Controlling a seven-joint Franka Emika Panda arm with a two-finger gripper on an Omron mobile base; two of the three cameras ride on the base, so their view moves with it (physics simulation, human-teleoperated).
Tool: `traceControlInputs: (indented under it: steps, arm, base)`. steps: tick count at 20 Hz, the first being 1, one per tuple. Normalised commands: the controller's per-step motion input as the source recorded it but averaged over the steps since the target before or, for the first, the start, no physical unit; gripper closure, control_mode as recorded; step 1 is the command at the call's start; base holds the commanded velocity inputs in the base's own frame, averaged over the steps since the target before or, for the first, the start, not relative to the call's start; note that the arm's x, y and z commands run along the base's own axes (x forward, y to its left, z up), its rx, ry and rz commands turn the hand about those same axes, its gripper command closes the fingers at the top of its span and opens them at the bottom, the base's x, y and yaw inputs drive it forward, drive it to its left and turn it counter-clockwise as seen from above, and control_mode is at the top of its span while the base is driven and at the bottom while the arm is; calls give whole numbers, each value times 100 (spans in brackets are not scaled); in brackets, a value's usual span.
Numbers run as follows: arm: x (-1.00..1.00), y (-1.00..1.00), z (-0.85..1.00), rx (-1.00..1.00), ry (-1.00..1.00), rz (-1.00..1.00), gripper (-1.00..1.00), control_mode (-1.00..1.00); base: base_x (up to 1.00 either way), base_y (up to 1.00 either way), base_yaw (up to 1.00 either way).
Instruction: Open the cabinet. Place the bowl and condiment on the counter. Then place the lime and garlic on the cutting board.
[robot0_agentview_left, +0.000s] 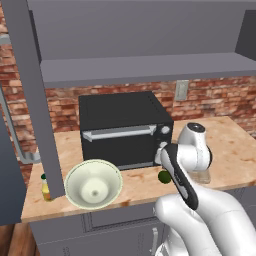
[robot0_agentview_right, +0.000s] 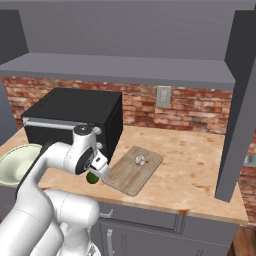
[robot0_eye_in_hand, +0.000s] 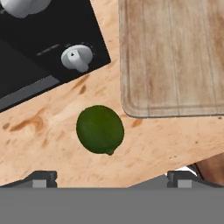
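The white arm's two-finger tool (robot0_eye_in_hand: 112, 181) hangs released over the light tan, marbled wooden bench (robot0_eye_in_hand: 39, 144), its two dark tips spread wide apart at the bottom of the hand view and grasping nothing. Between and just above those tips lies the small round dark green lime (robot0_eye_in_hand: 100, 129), resting on the bare bench and apart from both tips. At 1 o'clock from the lime in the hand view is the rounded corner of the thin, light brown wooden cutting board (robot0_eye_in_hand: 170, 57), near the fruit but not touching it. At 11 o'clock from it sits the black oven (robot0_eye_in_hand: 43, 39) with its silver knob (robot0_eye_in_hand: 77, 57).

In the right base view the small pale garlic bulb (robot0_agentview_right: 140, 160) lies on the cutting board, at about 2 o'clock from the lime.

In the left base view the wide cream-white bowl with flared rim (robot0_agentview_left: 93, 183) stands on the bench at 7 o'clock from the oven, and the slim yellow condiment bottle with a dark green cap (robot0_agentview_left: 45, 188) stands at 9 o'clock from the bowl, partly hidden behind the open grey cabinet door (robot0_agentview_left: 32, 95). The large grey wall cabinet (robot0_agentview_left: 145, 35) is open above the oven.
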Motion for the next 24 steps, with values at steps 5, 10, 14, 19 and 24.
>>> traceControlInputs:
  steps: [5, 10, 14, 19, 24]
  arm:
    - [0, 4, -16, 0, 1, -4, -100, -100]
    - [1, 7, -14, 0, 0, -5, -100, -100]
    - [0, 5, -19, 0, 0, -5, -100, -100]
    - [2, 4, -24, 0, 1, -5, -100, -100]
    - [6, 4, -24, 0, 0, -4, -100, -100]
  base:
    - [0, 0, 0]
    - [0, 0, 0]
    - [0, 0, 0]
    - [0, 0, 0]
    - [0, 0, 0]
